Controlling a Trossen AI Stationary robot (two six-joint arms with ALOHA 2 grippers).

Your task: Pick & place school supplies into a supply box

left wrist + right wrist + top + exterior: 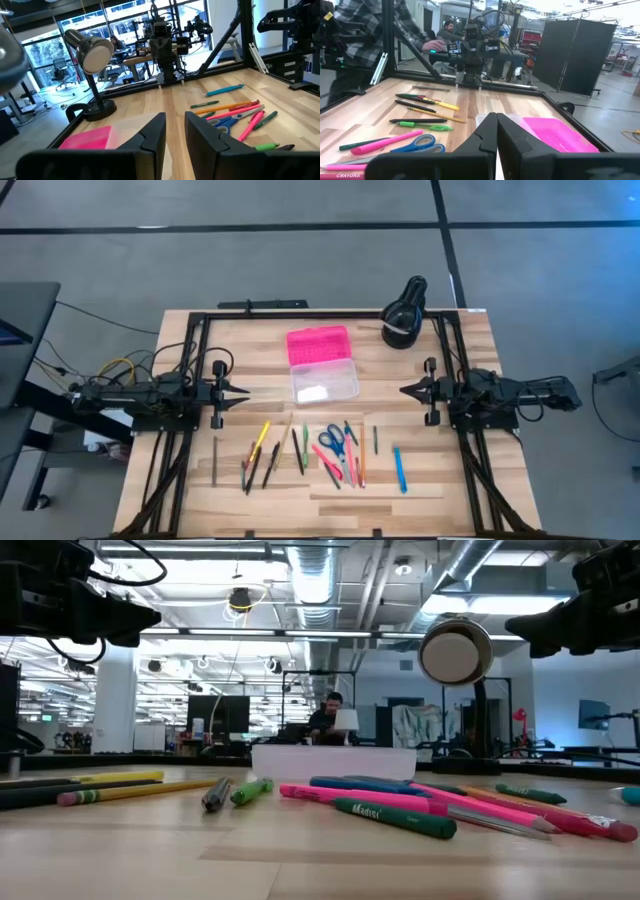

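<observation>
The supply box [322,364], pink lid flung back from its clear base, sits beside the black lamp [404,320]; pens and scissors [333,442] lie scattered nearby. Left gripper [246,393] slightly parted, empty; right gripper [403,390] clenched, empty.

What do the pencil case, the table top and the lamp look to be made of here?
Pencil case: plastic by the look, an opaque bright pink lid hinged open behind a see-through, slightly cloudy base that the wood shows through. Table top: pale wood or wood-look laminate, matt, with visible grain and plank seams. Lamp: black base and neck, probably painted metal or plastic; its round head has a glossy sheen.
</observation>
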